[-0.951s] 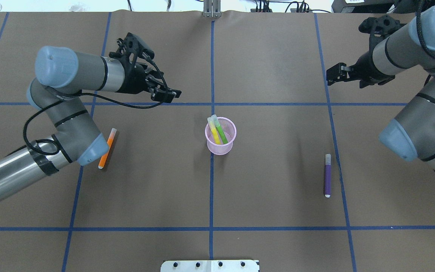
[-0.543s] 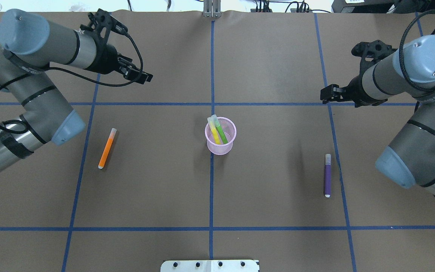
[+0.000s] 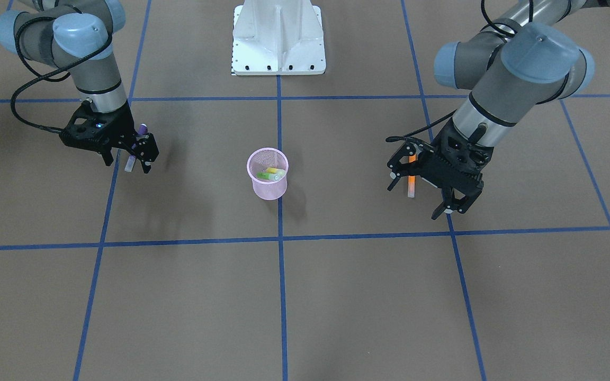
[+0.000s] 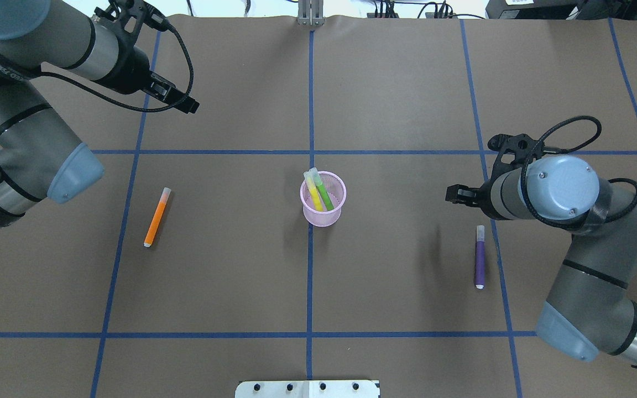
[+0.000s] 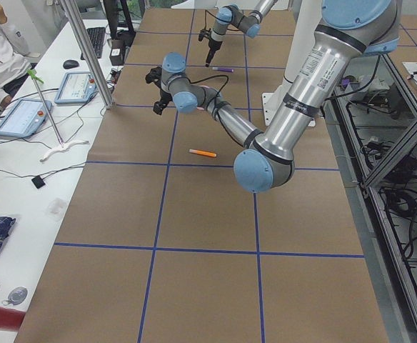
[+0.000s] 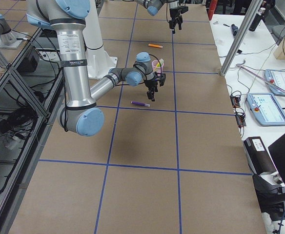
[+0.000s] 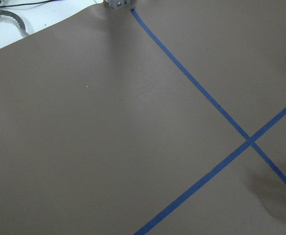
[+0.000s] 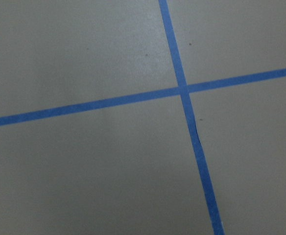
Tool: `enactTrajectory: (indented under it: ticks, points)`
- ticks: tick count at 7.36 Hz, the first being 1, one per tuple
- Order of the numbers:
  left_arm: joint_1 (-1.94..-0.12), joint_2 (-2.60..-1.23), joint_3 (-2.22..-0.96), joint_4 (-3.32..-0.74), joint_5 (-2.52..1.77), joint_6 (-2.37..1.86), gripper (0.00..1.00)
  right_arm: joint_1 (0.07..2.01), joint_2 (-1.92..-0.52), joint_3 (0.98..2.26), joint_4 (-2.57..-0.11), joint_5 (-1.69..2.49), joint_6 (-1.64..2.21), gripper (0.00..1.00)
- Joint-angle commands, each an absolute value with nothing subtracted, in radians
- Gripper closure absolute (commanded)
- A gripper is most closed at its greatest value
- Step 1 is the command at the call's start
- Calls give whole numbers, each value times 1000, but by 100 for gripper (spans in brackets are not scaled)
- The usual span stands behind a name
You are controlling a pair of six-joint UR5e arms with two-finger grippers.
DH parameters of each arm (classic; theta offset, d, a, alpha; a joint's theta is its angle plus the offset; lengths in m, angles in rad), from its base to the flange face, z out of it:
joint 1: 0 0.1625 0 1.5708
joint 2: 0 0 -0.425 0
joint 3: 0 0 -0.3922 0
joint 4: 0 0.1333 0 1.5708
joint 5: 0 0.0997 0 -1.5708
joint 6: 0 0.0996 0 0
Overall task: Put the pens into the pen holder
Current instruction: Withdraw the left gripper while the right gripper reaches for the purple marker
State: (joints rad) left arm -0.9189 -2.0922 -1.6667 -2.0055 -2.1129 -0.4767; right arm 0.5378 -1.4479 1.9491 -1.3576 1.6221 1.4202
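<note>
Overhead view: the pen holder [image 4: 318, 219] stands upright at the centre of the worktop [image 4: 407, 83] and contains the yellow pen [image 4: 314, 194] and the green pen [image 4: 325, 195]. The orange pen [image 4: 155, 218] lies flat at its 9 o'clock and the purple pen [image 4: 480, 262] at about 4 o'clock, both well apart from it. The left tool [image 3: 449, 211], at 10 o'clock, is released and empty. The right tool [image 3: 128, 165], at 3 o'clock above the purple pen's cap end, is released and empty.

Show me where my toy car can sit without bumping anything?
Between the orange pen and the pen holder is bare, and so is the row below the near blue line. It's crowded by the purple pen, where the right hand hovers.
</note>
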Motion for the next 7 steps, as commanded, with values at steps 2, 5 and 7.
enactTrajectory:
  ticks: [2, 5, 7]
  points:
    - [-914, -2092, -1674, -2005, -2108, -486, 0, 448, -1519, 1979, -1358, 1545, 1506, 37]
    - [-914, -2091, -1677, -2005, -2106, -486, 0, 397, -1528, 1979, -1356, 1514, 1545, 51]
    - [-913, -2091, -1677, -2006, -2106, -486, 0, 388, -1532, 1977, -1356, 1513, 1548, 54]
